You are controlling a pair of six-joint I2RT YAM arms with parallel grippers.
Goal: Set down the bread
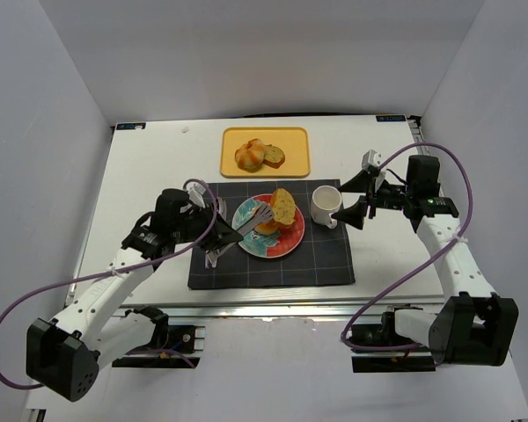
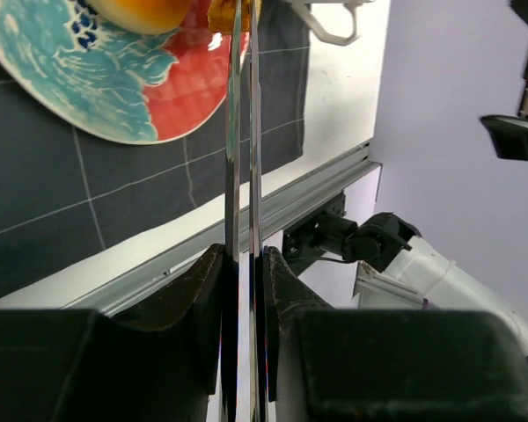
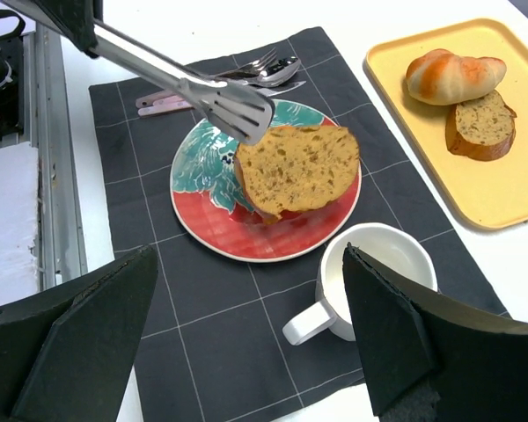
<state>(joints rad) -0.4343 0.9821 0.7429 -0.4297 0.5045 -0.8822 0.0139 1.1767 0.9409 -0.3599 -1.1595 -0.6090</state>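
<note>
The tan slice (image 3: 299,167) rests on a rounded golden piece (image 1: 265,228) on the plate (image 3: 213,230), ahead of the left claw (image 2: 244,264). That claw's fingers are clamped on the handles of metal tongs (image 3: 229,104), whose tips sit nearly together at the slice's edge; I cannot tell whether they touch it. The right claw (image 3: 249,253) hangs with its jaws wide apart and nothing between them, with the white mug (image 3: 378,264) just ahead of its fingertips and the plate just past that on a dark placemat (image 3: 211,308), and farther beyond a yellow tray (image 3: 510,198) carries a roll (image 3: 453,75) and a darker slice (image 3: 480,127).
</note>
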